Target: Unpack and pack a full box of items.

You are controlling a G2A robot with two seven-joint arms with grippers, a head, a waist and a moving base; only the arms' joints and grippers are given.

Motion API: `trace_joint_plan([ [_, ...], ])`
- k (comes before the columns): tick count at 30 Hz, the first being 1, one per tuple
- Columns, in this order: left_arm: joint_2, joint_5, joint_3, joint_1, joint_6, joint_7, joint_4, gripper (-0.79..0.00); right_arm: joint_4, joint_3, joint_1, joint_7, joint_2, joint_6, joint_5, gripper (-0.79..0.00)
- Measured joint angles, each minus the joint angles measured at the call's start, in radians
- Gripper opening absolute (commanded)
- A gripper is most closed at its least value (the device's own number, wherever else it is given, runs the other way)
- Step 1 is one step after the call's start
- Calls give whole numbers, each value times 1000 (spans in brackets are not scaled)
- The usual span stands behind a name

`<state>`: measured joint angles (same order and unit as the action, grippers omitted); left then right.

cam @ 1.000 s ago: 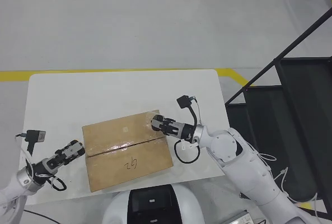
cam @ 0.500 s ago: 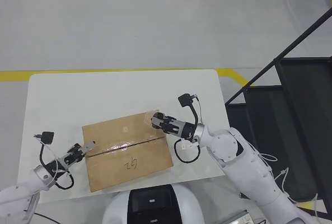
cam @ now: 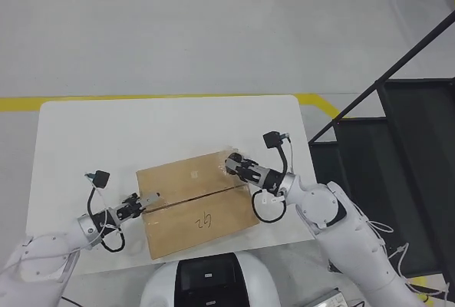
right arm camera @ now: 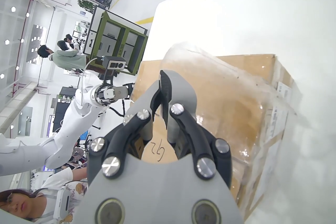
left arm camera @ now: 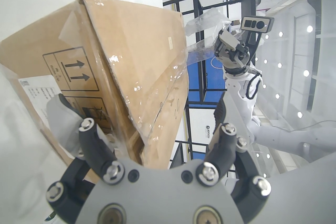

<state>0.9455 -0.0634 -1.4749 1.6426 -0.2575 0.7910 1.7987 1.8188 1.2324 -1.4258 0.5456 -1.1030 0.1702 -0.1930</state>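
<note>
Toward the near edge of the table (cam: 97,130), a little right of its middle, the cardboard box (cam: 204,222) lies flat with both top flaps shut and a taped seam (cam: 196,198) running along its lid. The left gripper (cam: 149,201) sits at the box's left end, level with that seam, its claw spread wide with one finger against the end face and nothing in its grasp. The right gripper (cam: 233,163) is at the box's far right corner, its claw pinched together on a loose strip of clear tape (left arm camera: 203,33) that stretches off the box top. The box looks stiff and, being full, is probably heavy enough to resist a pull, though it could slide on the smooth table. The tape is thin, stretchy and liable to tear or cling to itself, so the best hold is its free end, drawn low along the seam, with the other claw bracing bare cardboard rather than the glossy taped patches
</note>
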Motion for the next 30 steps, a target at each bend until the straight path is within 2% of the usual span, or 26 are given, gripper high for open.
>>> trace_joint_plan([
  [7,5,-21,40,-41,8,18,-18,0,36,12,-60,26,9,31,-52,-785],
  [11,3,-47,14,-38,-2,16,-33,0,62,-8,-66,56,10,63,-66,-785],
  [15,-1,-82,-33,-18,-14,13,-38,0,55,-20,-55,91,9,118,-5,-785],
  [21,-5,-109,-70,4,-21,26,-35,0,9,-44,-20,99,5,98,-9,-785],
  [30,-4,-106,-62,7,-18,23,-25,0,-36,-112,20,110,-4,91,-36,-785],
])
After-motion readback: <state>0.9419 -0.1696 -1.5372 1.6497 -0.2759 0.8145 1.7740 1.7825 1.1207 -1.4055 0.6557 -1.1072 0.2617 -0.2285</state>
